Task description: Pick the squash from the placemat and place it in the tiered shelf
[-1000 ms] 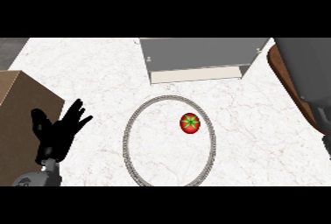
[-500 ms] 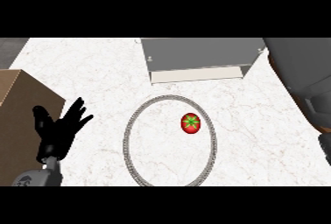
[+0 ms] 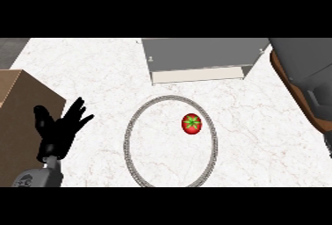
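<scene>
**Squash on placemat, left hand open at counter's left**

Nearest, lower left: smooth grey forearm (image 3: pixel 37 178), rounded, coming in from the lower edge. It ends in the left hand (image 3: pixel 59 131), matte black, with the palm facing the view. The fingers (image 3: pixel 76 110) are straight and fanned apart, released, grasping nothing. The hand sits over the seam between the counter and a brown box-like block (image 3: pixel 19 110), which is flat-faced with hard, straight edges.

Right hand: outside the view, so I cannot tell its fingers.

The counter (image 3: pixel 97 66) is white, marble-like stone with faint brownish veining and an even, polished look.

Middle: the placemat (image 3: pixel 128 137) is round and looks taller than wide. Its narrow grey rim has a braided or beaded texture. Its inner field looks the same as the stone around it.

The squash (image 3: pixel 192 124) lies inside the ring, right of centre and in its farther half. It is just beside the right arc of the rim and well apart from the left hand. It is small, rounded and glossy red, with a green star-shaped mark on top.

Far: the tiered shelf (image 3: pixel 201 52) is a plain, flat grey rectangle. A paler board runs along its near edge. It stands beyond the placemat without touching it.

Right edge: a dark grey mass (image 3: pixel 299 57) with a curved brown border; I cannot tell what it is.
</scene>
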